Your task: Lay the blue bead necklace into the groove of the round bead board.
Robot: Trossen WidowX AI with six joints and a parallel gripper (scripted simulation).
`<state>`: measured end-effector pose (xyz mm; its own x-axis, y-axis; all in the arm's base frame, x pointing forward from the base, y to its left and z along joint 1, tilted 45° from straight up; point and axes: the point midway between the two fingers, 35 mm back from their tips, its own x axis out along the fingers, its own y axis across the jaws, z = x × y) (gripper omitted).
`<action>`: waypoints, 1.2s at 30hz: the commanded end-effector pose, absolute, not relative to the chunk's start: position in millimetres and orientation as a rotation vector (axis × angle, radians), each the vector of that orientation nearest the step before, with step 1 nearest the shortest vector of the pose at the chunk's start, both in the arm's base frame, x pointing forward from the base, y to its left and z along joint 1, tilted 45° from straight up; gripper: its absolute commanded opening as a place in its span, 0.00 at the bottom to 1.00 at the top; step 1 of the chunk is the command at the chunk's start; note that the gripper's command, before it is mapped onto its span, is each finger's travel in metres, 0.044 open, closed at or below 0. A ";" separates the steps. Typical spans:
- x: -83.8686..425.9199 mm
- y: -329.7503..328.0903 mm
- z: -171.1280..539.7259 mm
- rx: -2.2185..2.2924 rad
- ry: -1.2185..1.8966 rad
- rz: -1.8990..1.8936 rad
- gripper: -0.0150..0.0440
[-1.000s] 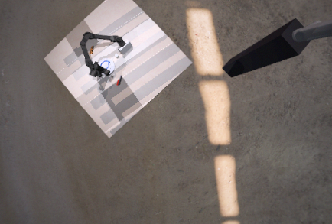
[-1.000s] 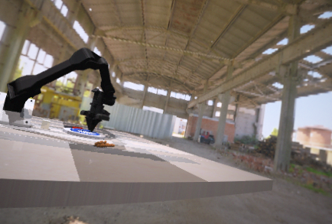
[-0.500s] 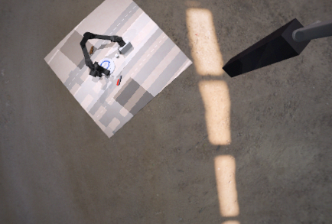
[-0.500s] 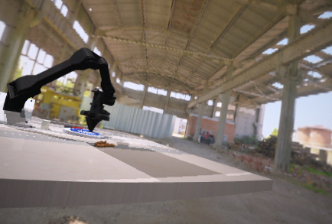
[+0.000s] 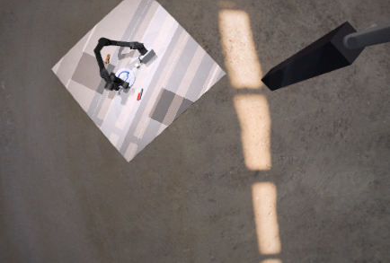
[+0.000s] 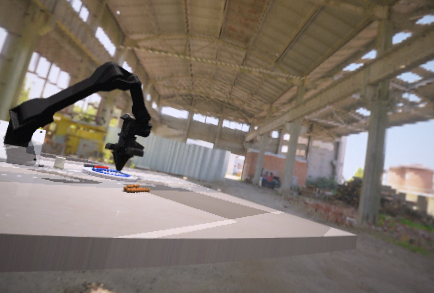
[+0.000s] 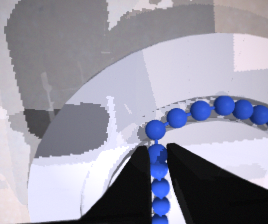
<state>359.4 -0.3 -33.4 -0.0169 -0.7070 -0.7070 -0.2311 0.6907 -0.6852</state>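
The round bead board [image 5: 132, 78] [image 7: 185, 55] lies flat, pale, with a ring groove. The blue bead necklace [image 6: 114, 173] [image 7: 224, 105] lies on it. In the wrist view its upper stretch follows the groove to the right. From a corner bead at upper left, a straight run of beads goes down, inside the groove's left curve, which shows bare. My gripper [image 6: 120, 169] [image 7: 156, 153] points down at the board and is shut on a bead of this straight run, just below the corner bead. The fingers hide part of the board's inner disc and groove.
An orange beaded thing [image 5: 107, 58] [image 6: 136, 188] lies beside the board. A red and dark thing [image 5: 140, 94] lies on its other side. A small pale block [image 5: 137, 65] [image 6: 59, 162] stands between the board and the arm's base [image 5: 147, 56].
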 end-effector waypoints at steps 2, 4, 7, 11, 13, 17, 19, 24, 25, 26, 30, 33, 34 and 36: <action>362.8 7.3 -39.6 -0.787 1.580 -0.450 0.25; 362.9 7.6 -39.9 -0.787 1.580 -0.450 0.25; 362.9 7.4 -40.1 -0.787 1.580 -0.450 0.25; 362.9 3.6 -43.8 -0.787 1.580 -0.450 0.25; 362.8 2.2 -45.2 -0.787 1.580 -0.450 0.25; 363.2 3.3 -42.7 -0.784 1.578 -0.454 0.39; 363.2 3.3 -42.7 -0.784 1.578 -0.454 0.48; 363.2 3.3 -42.7 -0.784 1.578 -0.454 0.70; 363.2 3.3 -42.7 -0.784 1.578 -0.454 0.74; 363.2 3.3 -42.7 -0.784 1.578 -0.454 0.79; 362.9 7.2 -40.1 -0.787 1.580 -0.450 0.97; 362.9 6.4 -39.6 -0.787 1.580 -0.450 1.00; 362.9 6.8 -39.2 -0.787 1.580 -0.450 1.00; 362.9 6.8 -39.2 -0.787 1.580 -0.450 1.00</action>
